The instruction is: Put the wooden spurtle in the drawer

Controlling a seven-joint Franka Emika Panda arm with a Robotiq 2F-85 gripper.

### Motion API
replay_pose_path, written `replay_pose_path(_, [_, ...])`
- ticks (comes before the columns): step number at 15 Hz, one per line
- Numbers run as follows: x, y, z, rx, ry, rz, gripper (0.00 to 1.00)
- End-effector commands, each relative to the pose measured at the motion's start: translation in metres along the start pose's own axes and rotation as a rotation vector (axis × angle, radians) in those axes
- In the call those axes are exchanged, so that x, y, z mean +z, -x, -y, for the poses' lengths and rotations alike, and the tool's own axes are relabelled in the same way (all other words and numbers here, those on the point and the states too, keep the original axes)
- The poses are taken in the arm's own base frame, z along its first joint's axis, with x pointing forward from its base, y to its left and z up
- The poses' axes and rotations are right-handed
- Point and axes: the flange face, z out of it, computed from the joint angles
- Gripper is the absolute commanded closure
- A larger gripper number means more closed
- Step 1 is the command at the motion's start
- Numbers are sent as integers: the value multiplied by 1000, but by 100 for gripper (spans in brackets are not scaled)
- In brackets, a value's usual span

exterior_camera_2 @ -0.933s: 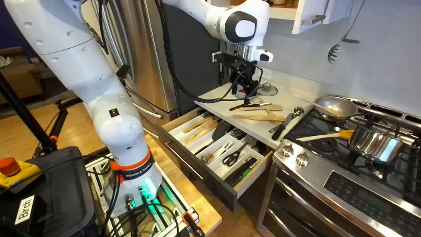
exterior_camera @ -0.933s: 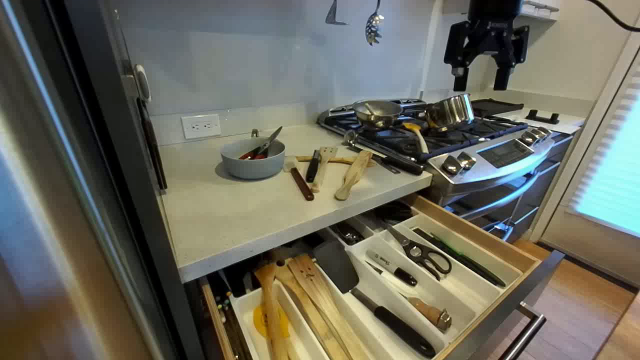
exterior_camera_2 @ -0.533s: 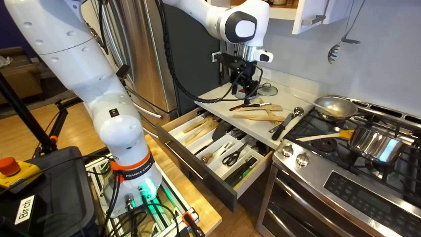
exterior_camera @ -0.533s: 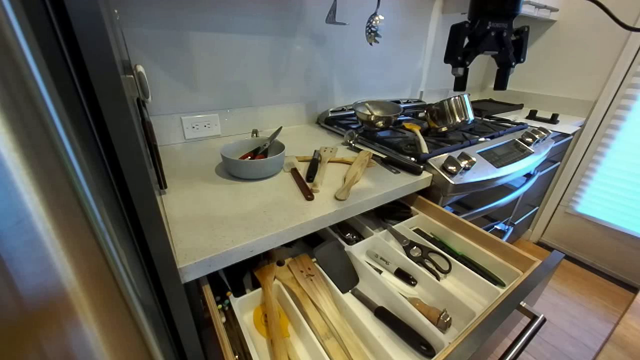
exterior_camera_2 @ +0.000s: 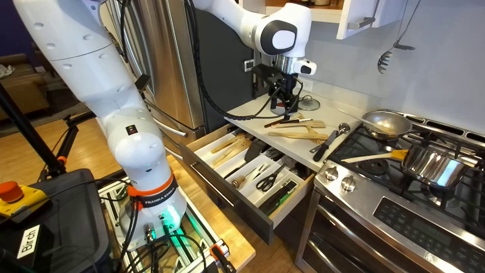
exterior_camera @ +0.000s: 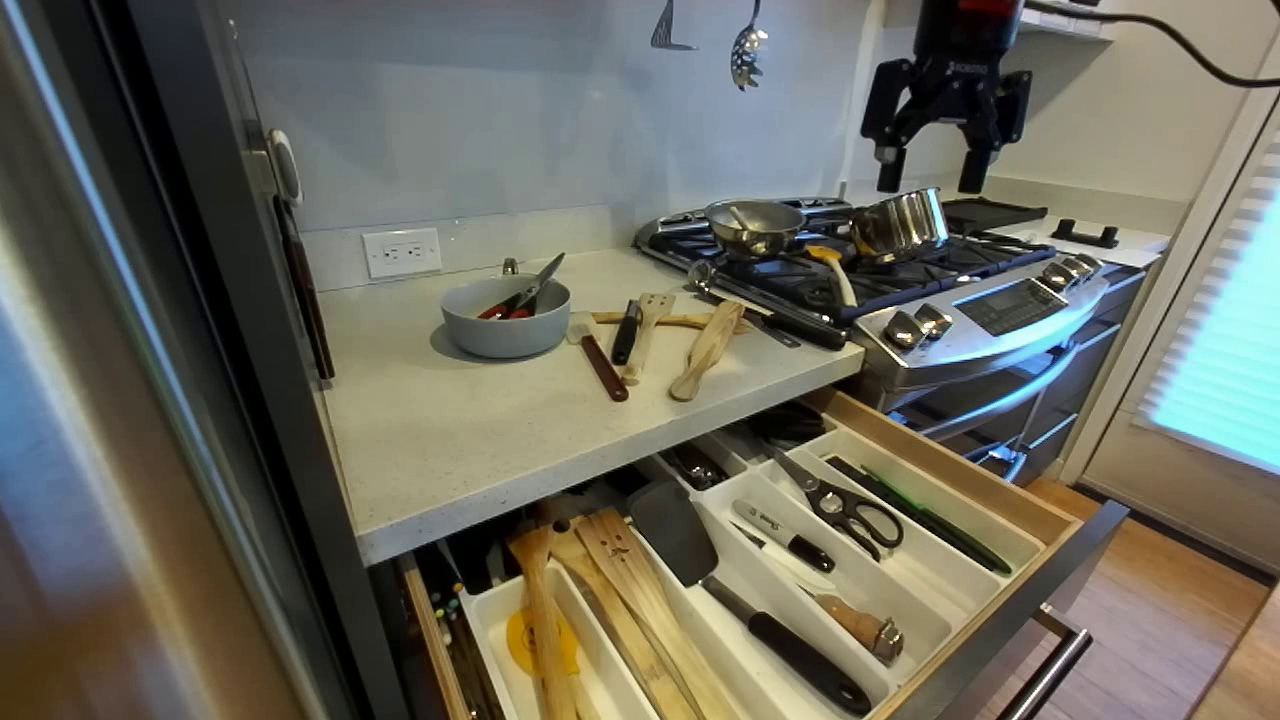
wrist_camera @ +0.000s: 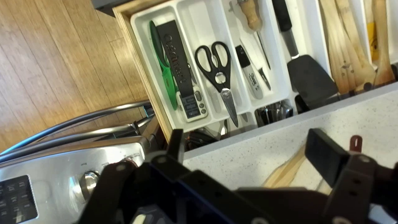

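Observation:
The wooden spurtle appears to be the slim pale tan utensil on the counter near its front edge. It also shows in an exterior view and partly in the wrist view, where the gripper hides its rest. The drawer stands pulled out below the counter, its narrow compartments holding long wooden utensils. It also shows in an exterior view and in the wrist view. My gripper is open and empty, in the air above the counter utensils, its fingers wide apart in the wrist view.
Beside the spurtle lie a slotted wooden utensil, a dark brown-handled utensil and a black-handled one. A grey bowl stands at the back. The stove with pans adjoins. Scissors and a black turner lie in the drawer.
The gripper hung still at first, then moved left and slightly down in an exterior view. It stays open. The utensils and drawer have not moved.

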Motion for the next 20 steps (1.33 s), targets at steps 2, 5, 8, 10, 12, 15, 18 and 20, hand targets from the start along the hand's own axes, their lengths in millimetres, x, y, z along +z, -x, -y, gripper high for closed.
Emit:
replay_pose_path(2, [37,-43,10,89,-46,-62,0])
replay_pose_path(5, [54,-72,14,149,-71,-93,0])
replay_pose_path(8, [65,-107,18,217,-117,-108,0])
replay_pose_path(10, [73,-128,17,248,-143,-84,0])
replay_pose_path(12, [66,-114,18,218,-125,-101,0])
replay_pose_path(15, [78,-132,20,231,-135,-85,0])
replay_pose_path(18, [87,-142,28,293,-137,-111,0])
replay_pose_path(20, [110,-158,42,413,-156,-174,0])
